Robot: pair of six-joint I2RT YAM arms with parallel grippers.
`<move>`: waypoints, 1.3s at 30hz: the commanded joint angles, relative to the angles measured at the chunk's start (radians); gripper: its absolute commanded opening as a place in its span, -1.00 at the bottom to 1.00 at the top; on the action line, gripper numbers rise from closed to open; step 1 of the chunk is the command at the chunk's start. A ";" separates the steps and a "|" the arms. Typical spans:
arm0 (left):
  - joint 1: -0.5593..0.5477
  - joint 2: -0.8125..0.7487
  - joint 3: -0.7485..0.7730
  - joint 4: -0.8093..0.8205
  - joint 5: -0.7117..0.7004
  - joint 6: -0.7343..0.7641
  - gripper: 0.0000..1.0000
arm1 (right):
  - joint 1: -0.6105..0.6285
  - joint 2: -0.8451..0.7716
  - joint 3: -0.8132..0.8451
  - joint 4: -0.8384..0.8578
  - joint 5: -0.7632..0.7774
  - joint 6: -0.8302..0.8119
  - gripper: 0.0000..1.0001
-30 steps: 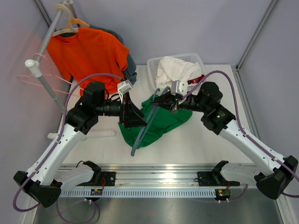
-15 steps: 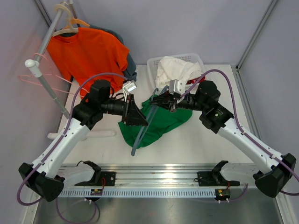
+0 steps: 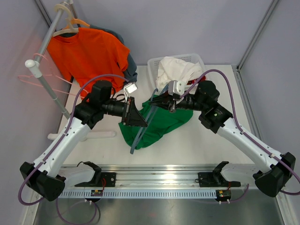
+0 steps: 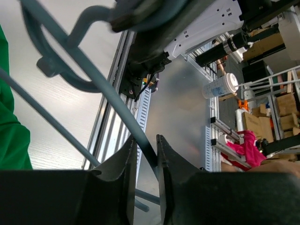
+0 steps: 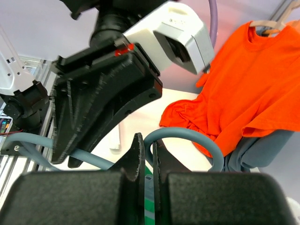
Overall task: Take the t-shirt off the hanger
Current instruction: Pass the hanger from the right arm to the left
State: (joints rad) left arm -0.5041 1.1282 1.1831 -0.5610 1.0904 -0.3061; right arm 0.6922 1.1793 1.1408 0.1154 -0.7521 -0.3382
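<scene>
**Green t-shirt flat on the desk, hanger gripped by both arms**

Top external view: the green t-shirt (image 3: 165, 123) lies crumpled on the white desk (image 3: 201, 143), between the two arms and just in front of the white basket (image 3: 200, 59). A blue-grey hanger (image 3: 139, 135) runs slantwise across the shirt's left part, and its near end reaches past the cloth onto the desk. The left fingers (image 3: 133, 116) meet the hanger's bar from the left. The right fingers (image 3: 161, 101) meet its upper end from the right. It cannot be told from here whether any of the hanger is inside the shirt. A white cloth (image 3: 176, 70) is heaped in the basket. An orange t-shirt (image 3: 89, 54) hangs on the rack (image 3: 47, 86) at far left, with a grey garment (image 3: 132, 63) behind it.

Left wrist view: the left fingers (image 4: 123, 164) are drawn close, and the hanger (image 4: 96, 84) has one bar running down into the narrow slot between them, pinched there. A strip of the green t-shirt (image 4: 9, 136) shows at the left edge.

Right wrist view: the right fingers (image 5: 135, 157) are pressed nearly together on the foot of the hanger's curved hook (image 5: 187, 136). The black left fingers (image 5: 103, 98) sit just beyond, and the orange t-shirt (image 5: 248, 79) hangs behind them.
</scene>
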 commanded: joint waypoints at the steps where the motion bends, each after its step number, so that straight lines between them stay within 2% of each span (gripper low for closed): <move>1: 0.004 0.005 0.033 -0.007 0.075 0.009 -0.68 | 0.007 0.002 0.040 0.078 -0.013 -0.013 -0.97; 2: 0.006 0.008 0.035 -0.014 0.083 0.009 -0.71 | 0.007 0.006 0.039 0.087 -0.016 -0.012 -0.94; 4: 0.006 0.008 0.039 -0.025 0.098 0.009 -0.96 | 0.006 0.009 0.040 0.090 -0.023 -0.012 -0.91; 8: 0.013 0.002 0.036 -0.027 0.097 0.013 -1.00 | 0.007 0.014 0.028 0.122 -0.032 -0.002 -0.75; 11: 0.021 0.002 0.032 -0.022 0.089 0.009 -1.00 | 0.006 0.014 0.005 0.158 -0.033 0.014 -0.28; 12: 0.024 -0.001 0.029 -0.016 0.088 0.006 -1.00 | 0.007 0.010 0.001 0.165 -0.033 0.018 0.03; 14: 0.027 -0.004 0.027 -0.008 0.086 -0.001 -1.00 | 0.007 0.008 -0.009 0.173 -0.030 0.022 0.11; 15: 0.029 -0.005 0.023 -0.002 0.083 -0.004 -1.00 | 0.007 0.008 -0.010 0.175 -0.029 0.024 0.24; 18: 0.030 -0.016 0.016 0.015 0.074 -0.018 -1.00 | 0.007 0.005 -0.012 0.167 -0.027 0.024 0.13; 21: 0.032 -0.015 0.016 0.016 0.074 -0.022 -1.00 | 0.006 0.002 -0.013 0.161 -0.027 0.022 0.21; 28: 0.041 -0.024 0.013 0.030 0.052 -0.033 -1.00 | 0.006 -0.023 -0.035 0.171 0.011 0.025 0.99; 33: 0.047 -0.070 -0.013 0.076 -0.013 -0.062 -1.00 | 0.007 -0.040 -0.056 0.198 0.057 0.050 0.99; 39: 0.047 -0.116 -0.030 0.104 -0.159 -0.093 -1.00 | 0.007 -0.055 -0.087 0.260 0.177 0.093 0.99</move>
State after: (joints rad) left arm -0.4549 1.0588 1.1606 -0.5232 0.9874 -0.3843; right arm 0.7033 1.1503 1.0687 0.2852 -0.6975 -0.2779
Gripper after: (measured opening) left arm 0.121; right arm 0.991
